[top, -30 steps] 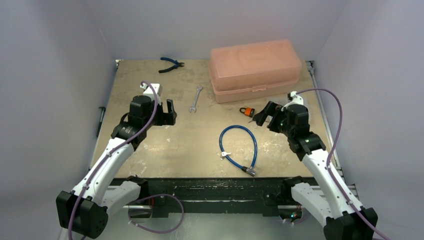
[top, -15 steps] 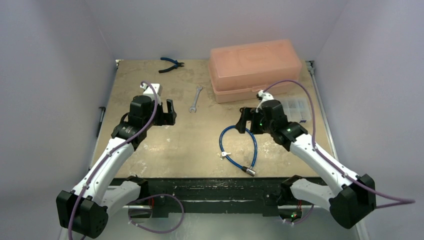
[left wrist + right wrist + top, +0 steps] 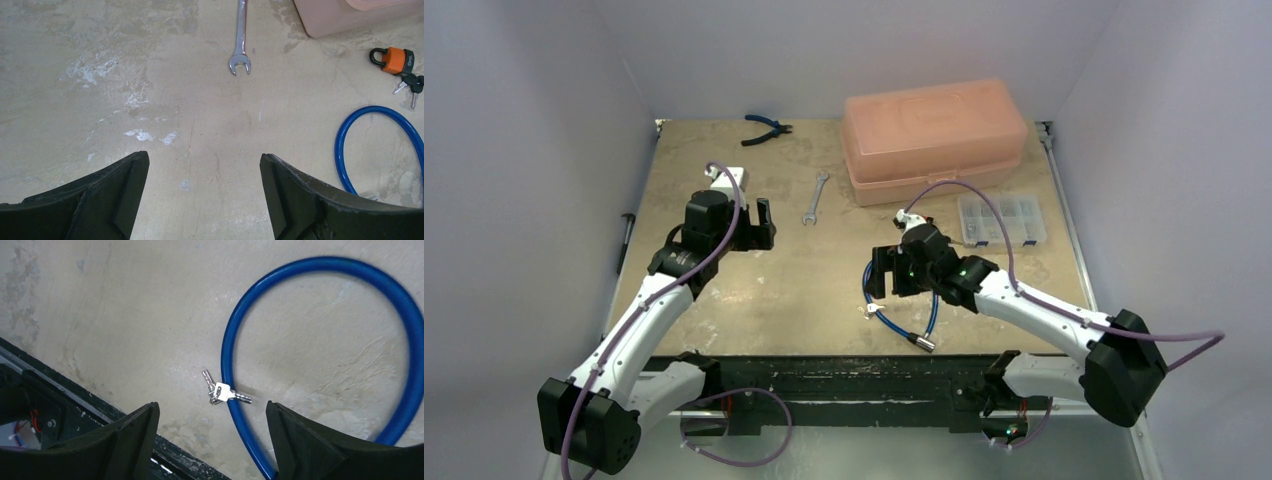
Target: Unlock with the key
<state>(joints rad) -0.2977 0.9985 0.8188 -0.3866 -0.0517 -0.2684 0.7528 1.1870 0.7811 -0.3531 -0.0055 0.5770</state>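
A blue cable lock [image 3: 892,325] lies looped near the table's front edge, with a small bunch of silver keys [image 3: 871,309] against its left side. My right gripper [image 3: 882,272] hovers open just above that side. In the right wrist view the keys [image 3: 222,392] rest across the cable [image 3: 320,262], a little ahead of the gap between the right gripper's [image 3: 211,407] fingers. An orange padlock [image 3: 392,56] with dark-headed keys [image 3: 410,85] lies further back; the right arm hides it from above. My left gripper [image 3: 764,222] is open over bare table, left of the cable [image 3: 340,145].
A pink plastic box [image 3: 934,135] stands at the back right. A clear compartment case [image 3: 1002,220] sits in front of it. A wrench [image 3: 814,197] lies mid-table and blue-handled pliers [image 3: 766,127] at the back edge. The table's dark front rail [image 3: 60,390] is close under the right gripper.
The right arm swung left and forward, from beside the orange padlock to above the blue cable and silver keys, uncovering the clear case. The left arm has not moved.
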